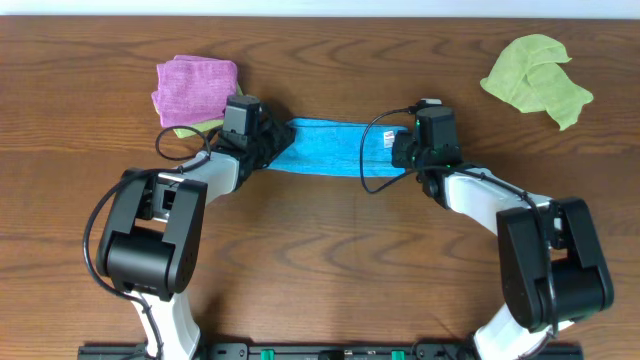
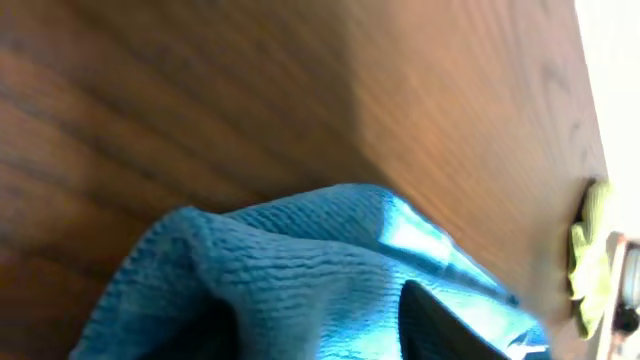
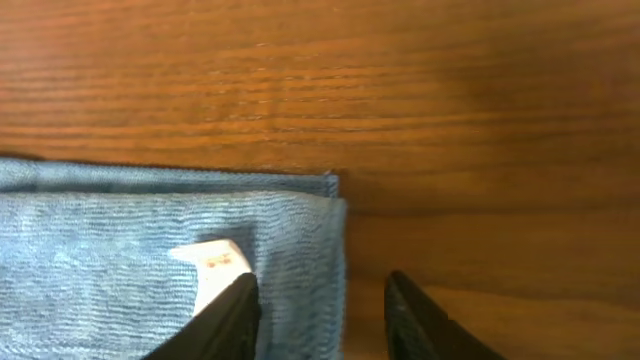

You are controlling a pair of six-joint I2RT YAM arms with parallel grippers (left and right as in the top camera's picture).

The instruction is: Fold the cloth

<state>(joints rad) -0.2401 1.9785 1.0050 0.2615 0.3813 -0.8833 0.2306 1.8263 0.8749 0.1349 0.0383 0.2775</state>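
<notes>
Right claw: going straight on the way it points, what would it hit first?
Probably the cloth, its end by the white tag, just ahead of the right claw; one finger lines up over bare table. Depth is unclear.

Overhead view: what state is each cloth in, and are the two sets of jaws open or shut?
Blue cloth: folded into a narrow strip, lying flat, left end bunched up.
Purple cloth: loosely folded, nothing touching it from above.
Green cloth: crumpled, lying apart from both arms.
Left jaws: at the strip's left end; open or shut cannot be told.
Right jaws: open, straddling the strip's right edge.
</notes>
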